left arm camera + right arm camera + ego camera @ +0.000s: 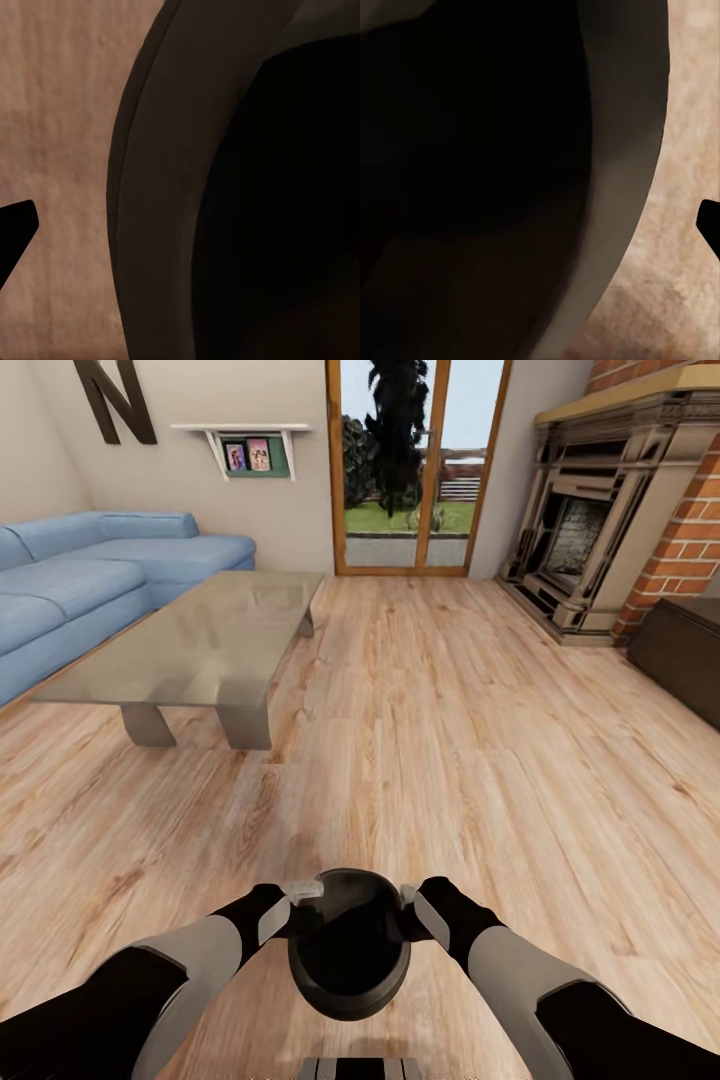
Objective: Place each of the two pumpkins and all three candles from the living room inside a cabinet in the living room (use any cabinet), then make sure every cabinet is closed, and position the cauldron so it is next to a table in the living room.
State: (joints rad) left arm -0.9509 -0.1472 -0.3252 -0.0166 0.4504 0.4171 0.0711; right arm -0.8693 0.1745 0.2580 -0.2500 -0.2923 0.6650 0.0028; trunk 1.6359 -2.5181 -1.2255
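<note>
I am carrying the cauldron (349, 945) between my 2 claws, above the floor (450, 740) and right in front of the trunk. It looks rigid, smooth and heavy, so the thick rim is the place to grip. The left claw (296, 905) and right claw (412, 908) are pinching opposite sides of that rim. The table (200, 640) is standing well ahead of the left claw.

Floor (450, 740): pale wood-grain planks ran across the room to the glazed doors. Directly on it stood a low glass-topped table (200, 640) on short grey block legs at the left, a blue sofa (70, 590) behind the table, a fireplace surround (590, 530) at the far right, and a dark-brown cabinet (685, 650) at the right edge.
</note>
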